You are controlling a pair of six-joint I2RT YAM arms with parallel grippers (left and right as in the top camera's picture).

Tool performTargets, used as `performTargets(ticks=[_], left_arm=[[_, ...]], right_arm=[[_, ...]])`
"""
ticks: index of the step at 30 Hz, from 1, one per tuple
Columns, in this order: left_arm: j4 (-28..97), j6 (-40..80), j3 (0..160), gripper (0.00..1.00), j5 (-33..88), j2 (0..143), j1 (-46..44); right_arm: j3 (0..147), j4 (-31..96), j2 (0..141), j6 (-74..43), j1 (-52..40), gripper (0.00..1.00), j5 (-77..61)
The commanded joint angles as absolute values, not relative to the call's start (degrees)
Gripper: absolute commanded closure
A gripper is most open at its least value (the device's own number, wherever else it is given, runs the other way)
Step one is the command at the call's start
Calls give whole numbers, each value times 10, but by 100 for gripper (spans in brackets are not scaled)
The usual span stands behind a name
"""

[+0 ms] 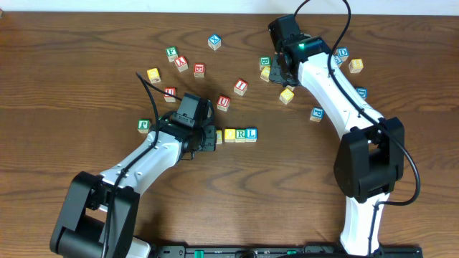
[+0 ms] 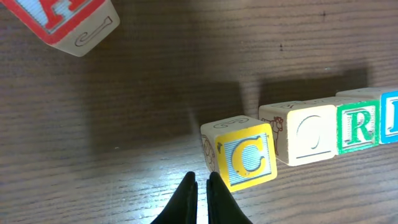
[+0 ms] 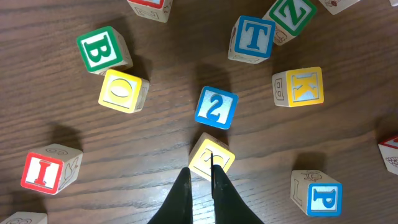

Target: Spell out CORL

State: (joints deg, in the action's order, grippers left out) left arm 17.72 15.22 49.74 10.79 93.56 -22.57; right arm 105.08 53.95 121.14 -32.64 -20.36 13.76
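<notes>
Left pincer (image 2: 202, 178), closed, hangs beside cubes C (image 2: 249, 155), O (image 2: 309, 134), R (image 2: 359, 126), L (image 2: 390, 118).

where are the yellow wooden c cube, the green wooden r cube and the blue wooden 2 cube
yellow wooden C cube (image 2: 249, 158): left wrist view, on its letter face
green wooden R cube (image 2: 359, 127): left wrist view, on its letter face
blue wooden 2 cube (image 3: 216, 107): right wrist view, on its numbered face

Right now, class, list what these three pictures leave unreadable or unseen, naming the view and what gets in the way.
Left wrist: the L cube is cut by the right edge; the red-lettered cube is cut by the top edge, letter unreadable.
Right wrist: the letter on the yellow cube is crossed by the tips of the right gripper.
Overhead: the C cube is mostly covered by the left gripper.
</notes>
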Motion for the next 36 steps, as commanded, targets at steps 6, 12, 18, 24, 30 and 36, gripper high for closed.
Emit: performTargets(ticks=[6, 12, 18, 24, 30, 36], left_arm=[[179, 155, 493, 92, 38, 943, -223], [178, 153, 492, 92, 37, 944, -224], [174, 151, 491, 92, 30, 978, -224], [165, 151, 491, 93, 38, 978, -224], [153, 151, 491, 92, 101, 978, -224], [155, 151, 491, 93, 116, 978, -224]], right_arm=[[1062, 542, 1211, -327, -201, 94, 147], [1062, 542, 1211, -327, -201, 94, 147], [1062, 547, 1211, -327, -199, 95, 147], [1062, 547, 1211, -327, -197, 94, 149], [1062, 547, 1211, -327, -197, 94, 149], [1062, 547, 1211, -327, -197, 94, 149]])
